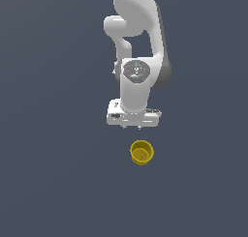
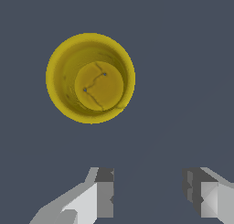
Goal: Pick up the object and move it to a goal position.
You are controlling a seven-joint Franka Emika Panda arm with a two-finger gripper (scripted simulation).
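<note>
A small yellow cup (image 1: pixel 141 152) stands upright on the dark grey floor, its hollow inside facing up. In the wrist view the cup (image 2: pixel 90 78) shows from straight above, with its round bottom visible. My white gripper (image 1: pixel 132 126) hangs from the arm, pointing down, beyond the cup in the exterior view and apart from it. In the wrist view the gripper (image 2: pixel 148 193) is open, with two fingers spread wide and nothing between them. The cup lies off to one side of the gap between the fingers.
The white arm (image 1: pixel 138 37) rises behind the gripper in the exterior view. A plain dark grey floor (image 1: pixel 53 183) surrounds the cup. No goal marker shows.
</note>
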